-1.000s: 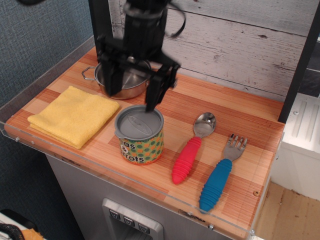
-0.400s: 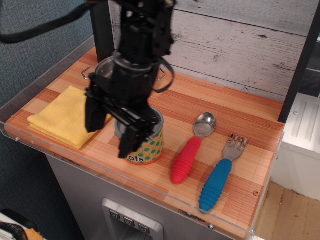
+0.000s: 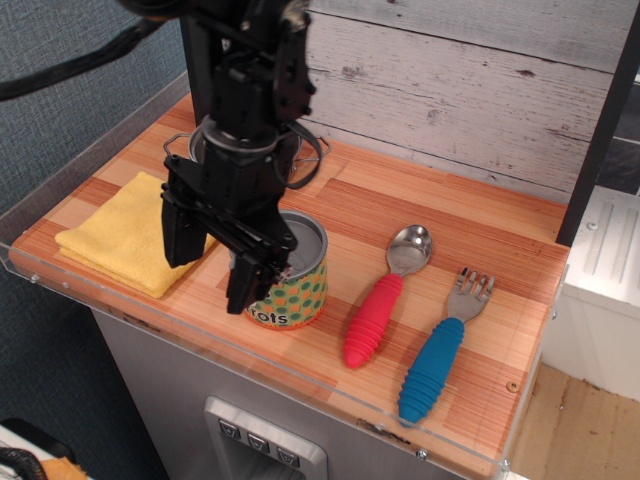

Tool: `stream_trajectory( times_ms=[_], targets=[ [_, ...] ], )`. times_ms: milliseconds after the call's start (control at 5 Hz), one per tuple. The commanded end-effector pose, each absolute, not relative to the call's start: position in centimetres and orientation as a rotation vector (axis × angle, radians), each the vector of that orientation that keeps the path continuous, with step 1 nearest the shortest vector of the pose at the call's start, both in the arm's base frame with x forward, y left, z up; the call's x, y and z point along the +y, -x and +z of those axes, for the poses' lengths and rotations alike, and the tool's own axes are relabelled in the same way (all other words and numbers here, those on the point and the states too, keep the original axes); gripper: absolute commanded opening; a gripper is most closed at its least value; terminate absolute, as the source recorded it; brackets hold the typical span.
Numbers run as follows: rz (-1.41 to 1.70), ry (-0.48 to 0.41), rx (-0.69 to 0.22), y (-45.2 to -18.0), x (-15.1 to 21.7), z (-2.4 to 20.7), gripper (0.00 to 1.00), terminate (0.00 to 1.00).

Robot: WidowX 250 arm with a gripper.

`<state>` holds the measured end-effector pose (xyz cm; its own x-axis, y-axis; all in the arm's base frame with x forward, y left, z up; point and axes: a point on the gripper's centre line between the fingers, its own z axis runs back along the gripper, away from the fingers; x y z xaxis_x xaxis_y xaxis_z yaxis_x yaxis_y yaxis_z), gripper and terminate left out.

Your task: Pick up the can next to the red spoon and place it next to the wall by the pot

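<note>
The can, with a grey lid and a yellow dotted label, stands upright on the wooden counter, left of the red spoon. My gripper is open and low at the can's front left. One finger is over the yellow cloth's right edge and the other finger covers the can's left side. I cannot tell whether the fingers are around the can. The steel pot is mostly hidden behind the arm, near the whitewashed plank wall.
A folded yellow cloth lies at the left. A blue-handled fork lies right of the spoon. A clear plastic lip runs along the counter's front edge. A dark blue-grey wall is on the left.
The gripper came forward and down from above the pot and can to the can's front left, staying open. In the last half second it shifted slightly left. The can has not moved.
</note>
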<state>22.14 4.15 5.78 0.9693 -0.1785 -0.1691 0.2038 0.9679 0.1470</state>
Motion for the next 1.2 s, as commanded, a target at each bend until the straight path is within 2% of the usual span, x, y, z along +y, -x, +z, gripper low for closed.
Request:
stream_trajectory(
  times_ms=[0, 200, 600, 800, 1000],
  targets=[
    [-0.322, -0.168, 0.027, -24.3, 4.5, 5.6, 1.00, 0.00],
    [-0.308, -0.168, 0.026, -25.0, 4.7, 6.0, 1.00, 0.00],
    [-0.344, -0.120, -0.039, -27.8, 4.9, 6.4, 1.00, 0.00],
    [-0.342, -0.161, -0.060, -29.1, 4.8, 6.7, 1.00, 0.00],
    [-0.359, -0.161, -0.071, -30.7, 4.4, 6.9, 1.00, 0.00]
  ],
)
